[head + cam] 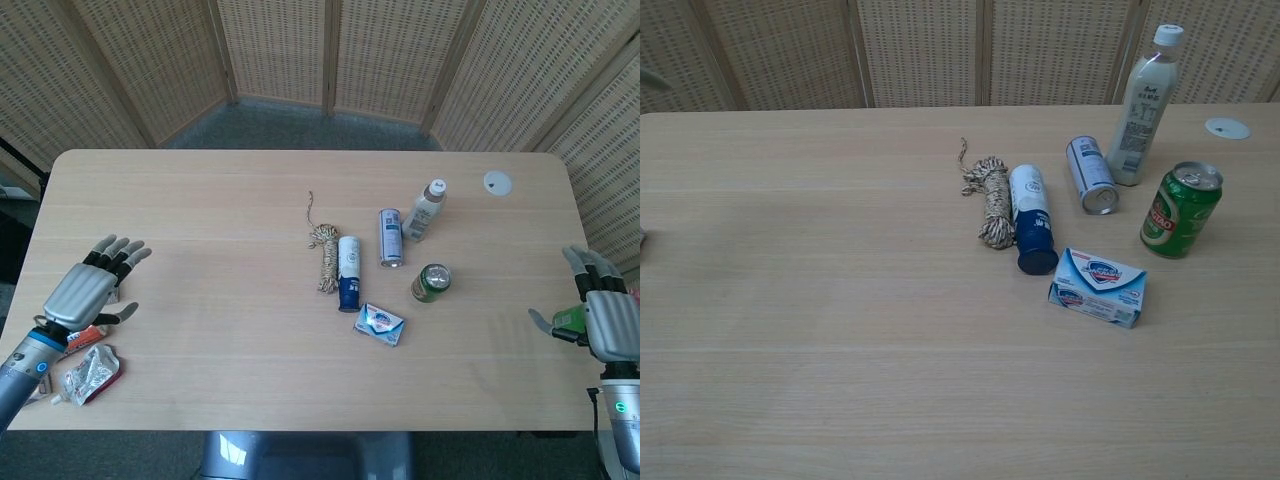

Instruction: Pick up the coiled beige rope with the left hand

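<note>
From the head view we see the left robot hand (85,291) at the desk's (200,200) left edge, fingers spread, holding nothing, partly covering small packets (88,372). The coiled beige rope (325,258) lies mid-desk, touching a blue-capped tube (347,272). The right robot hand (603,315) is also spread, its arm cut off.

In the chest view we see the rope (992,205) but only a fingertip of the left hand.

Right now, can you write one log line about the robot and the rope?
left hand: empty, fingers spread, at table's left edge | coiled beige rope: lying mid-table beside blue-and-white tube, not yet touched | right hand: far right, grip unclear
</note>
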Tool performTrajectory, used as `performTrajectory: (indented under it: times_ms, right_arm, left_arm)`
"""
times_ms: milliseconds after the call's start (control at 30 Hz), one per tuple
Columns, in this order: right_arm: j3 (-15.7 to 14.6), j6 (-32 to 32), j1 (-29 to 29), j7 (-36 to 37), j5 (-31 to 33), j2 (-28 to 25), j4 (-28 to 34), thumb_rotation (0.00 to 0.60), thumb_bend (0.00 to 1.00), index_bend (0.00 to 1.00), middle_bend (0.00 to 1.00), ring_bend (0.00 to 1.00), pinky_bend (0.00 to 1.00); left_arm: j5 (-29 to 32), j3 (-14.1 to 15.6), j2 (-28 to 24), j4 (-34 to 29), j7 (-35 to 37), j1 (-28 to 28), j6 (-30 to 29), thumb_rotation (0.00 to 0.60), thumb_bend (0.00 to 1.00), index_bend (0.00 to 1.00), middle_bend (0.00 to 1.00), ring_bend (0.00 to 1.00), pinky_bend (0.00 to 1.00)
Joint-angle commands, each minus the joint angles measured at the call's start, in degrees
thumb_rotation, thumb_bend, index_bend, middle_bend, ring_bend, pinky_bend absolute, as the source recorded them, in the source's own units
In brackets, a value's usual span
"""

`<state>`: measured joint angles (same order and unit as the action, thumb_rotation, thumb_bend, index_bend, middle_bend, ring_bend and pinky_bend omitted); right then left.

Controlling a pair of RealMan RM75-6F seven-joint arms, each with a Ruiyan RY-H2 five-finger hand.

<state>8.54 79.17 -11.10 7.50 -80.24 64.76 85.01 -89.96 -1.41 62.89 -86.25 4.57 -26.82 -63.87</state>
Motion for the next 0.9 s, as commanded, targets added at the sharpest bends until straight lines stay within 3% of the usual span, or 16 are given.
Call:
performTrajectory:
  times_ms: [33, 367, 900]
  right_arm:
    - [0.0, 0.0, 0.1, 0.2, 0.1, 0.0, 0.0, 0.320, 0.25, 0.00, 0.03, 0.00, 0.00]
    - [-0.7, 0.7, 1.4, 0.4, 0.3, -0.8, 0.5, 0.323, 0.25, 0.00, 0.03, 0.00, 0.00]
    - [-2.0, 0.9, 2.7, 0.7, -0.5, -1.4, -0.3, 0.332, 0.25, 0.00, 0.03, 0.00, 0.00]
  left_arm:
    - [-0.8, -1.1, 1.3, 0.1, -0.6, -4.6, 5.3, 0.540, 0.37, 0.10, 0.04, 0.00, 0.00]
    - [0.5, -4.5, 10.7, 5.8, -2.4, -16.2, 17.1, 0.510, 0.37, 0.06, 0.00, 0.00, 0.00]
    - [3.7, -7.0, 29.7, 24.4, -2.8, -31.9, 30.6, 0.498, 0.37, 0.01, 0.00, 0.00, 0.00]
